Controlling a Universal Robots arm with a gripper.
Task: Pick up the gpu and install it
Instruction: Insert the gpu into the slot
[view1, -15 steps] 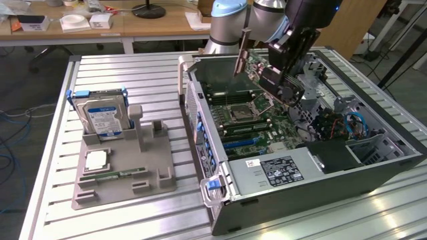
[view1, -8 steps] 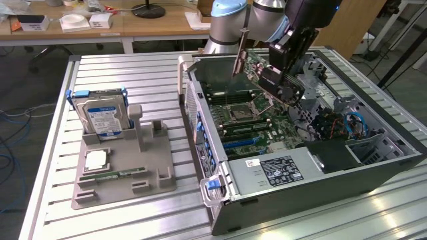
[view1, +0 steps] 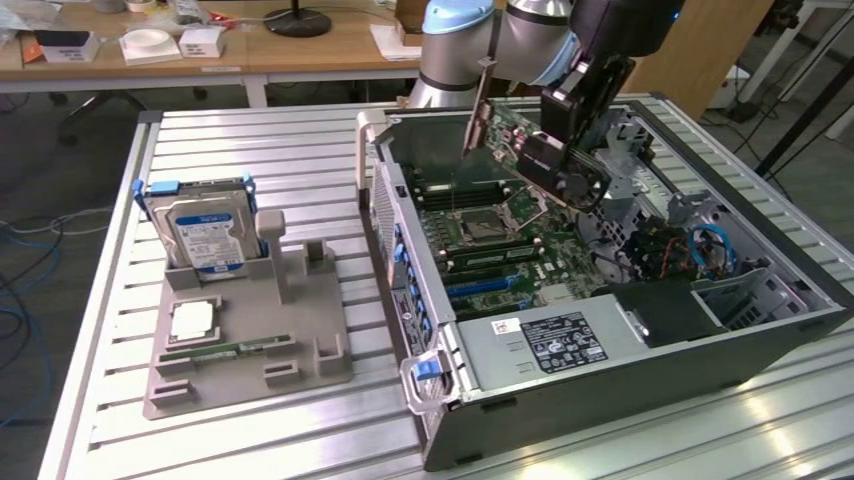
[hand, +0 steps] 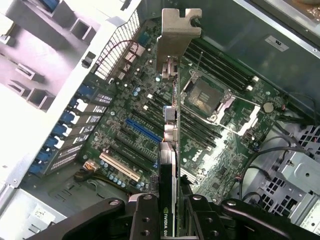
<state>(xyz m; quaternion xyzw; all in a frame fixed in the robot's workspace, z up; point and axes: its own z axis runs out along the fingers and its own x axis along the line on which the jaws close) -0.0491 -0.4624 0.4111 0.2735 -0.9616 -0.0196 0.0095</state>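
We pinch the gpu (hand: 171, 127) in our gripper (hand: 170, 205), its long axis pointing straight away, bracket foremost, above the motherboard (hand: 220, 150).

The pincer (hand: 170, 202) hides one end of the gpu (hand: 168, 160)

Open computer case (view1: 601, 330) on the tabletop (view1: 267, 140), toward the exterior view's right. Motherboard (view1: 494, 240) flat inside it. Up above the board, gpu (hand: 168, 165) edge-on, clamped in the end effector (hand: 170, 215). Over on the exterior view's left, fixture tray (view1: 240, 375), with hard drive (view1: 200, 235) upright at its far end.
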